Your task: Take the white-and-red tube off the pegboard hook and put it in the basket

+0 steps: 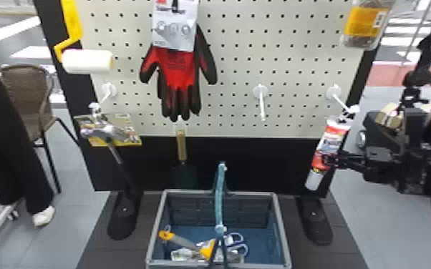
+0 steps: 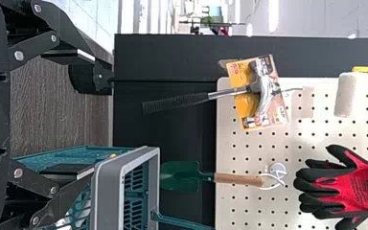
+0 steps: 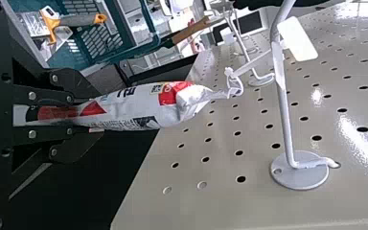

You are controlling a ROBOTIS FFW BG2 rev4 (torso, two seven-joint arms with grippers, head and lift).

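- One white-and-red tube [image 1: 332,137], right
- One basket [image 1: 283,234], near, with one orange-tipped scraper [image 3: 82,20] in it
- One pair of red-and-black gloves [image 1: 178,68]
- One hammer [image 1: 120,157], left, before one yellow card [image 2: 246,109]
- One paint roller [image 1: 87,61], left
- One wooden-handled trowel [image 1: 182,146]
- One yellow-labelled container [image 1: 363,25], right
- One chair [image 1: 25,89], far left
- At least four white hooks [image 1: 260,93]
- Two black stand feet [image 1: 314,223], left and right

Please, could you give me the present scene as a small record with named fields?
tube: white-and-red, in right gripper
right gripper: shut on tube's lower part
tube top: at tip of hook
left gripper: open, holding nothing
basket: below pegboard, holding orange-and-grey-handled tool among other items
also hanging: gloves, hammer, trowel
task state: tube not yet in basket
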